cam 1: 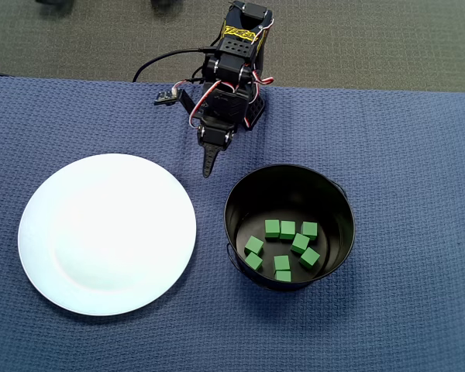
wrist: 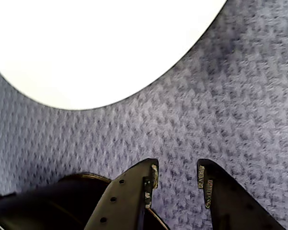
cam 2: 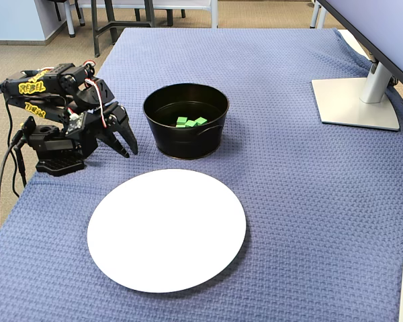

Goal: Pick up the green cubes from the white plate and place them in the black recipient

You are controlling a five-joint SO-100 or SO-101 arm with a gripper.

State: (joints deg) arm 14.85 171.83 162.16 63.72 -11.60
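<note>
Several green cubes (cam 1: 272, 228) lie loose on the floor of the black recipient (cam 1: 240, 186), a round pot right of centre in the overhead view. In the fixed view only a few cubes (cam 2: 190, 122) show over the pot's wall (cam 2: 185, 144). The white plate (cam 1: 107, 232) (cam 2: 166, 228) is bare, and its edge fills the top of the wrist view (wrist: 101, 43). My gripper (cam 1: 208, 167) (cam 2: 129, 151) hangs low over the blue cloth in the gap between plate and pot. Its jaws (wrist: 177, 175) stand open with only cloth between them.
The arm's base (cam 2: 54, 161) sits at the table's left edge in the fixed view, with a black cable (cam 2: 3, 181) trailing off it. A monitor stand (cam 2: 356, 100) occupies the far right. Blue woven cloth (cam 2: 302, 201) covers the table.
</note>
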